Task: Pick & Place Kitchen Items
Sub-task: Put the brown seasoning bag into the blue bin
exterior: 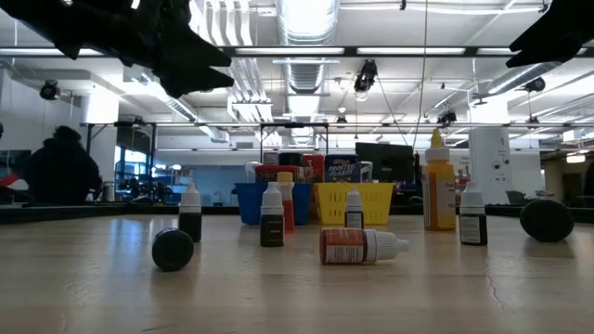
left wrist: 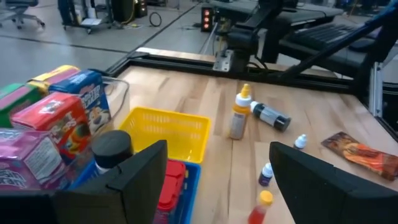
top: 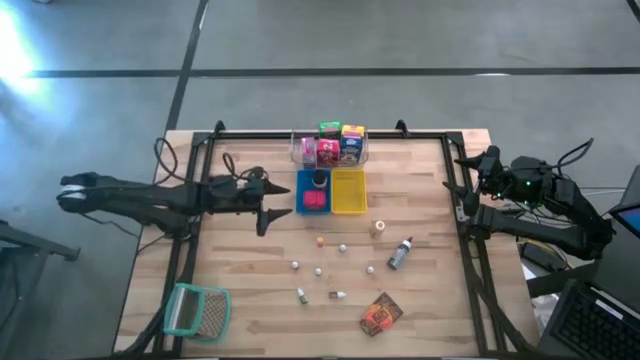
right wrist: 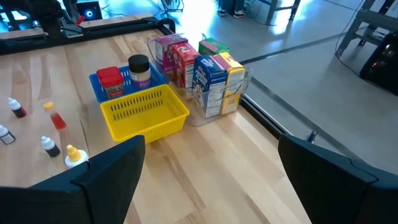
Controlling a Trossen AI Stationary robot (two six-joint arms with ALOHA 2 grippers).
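Kitchen items were spread over the wooden bench (top: 240,300): boxed packets (top: 335,145) stood in a clear tub (top: 300,152) at the far edge, a dark-lidded jar (right wrist: 139,70) and a red can (right wrist: 111,79) were seen in the blue tray (top: 303,180), and the yellow tray (top: 349,191) just beside it was seen holding nothing. Small dropper bottles (top: 319,271) were scattered nearer the front, with a grey bottle (top: 400,253) lying on its side and an orange packet (top: 381,315) flat near the front edge. A teal-rimmed basket (top: 198,310) was shown at the front left corner in the high view only. A person (exterior: 58,167) in the room behind was caught in the low view.

Printing on the boxes and bottle labels could not be read.

The left gripper (top: 272,208) was held above the bench just left of the blue tray, its fingers (left wrist: 140,171) spread wide and holding nothing. The right gripper (top: 466,186) was parked at the right edge, well apart from the items, fingers (right wrist: 109,168) likewise wide and empty.
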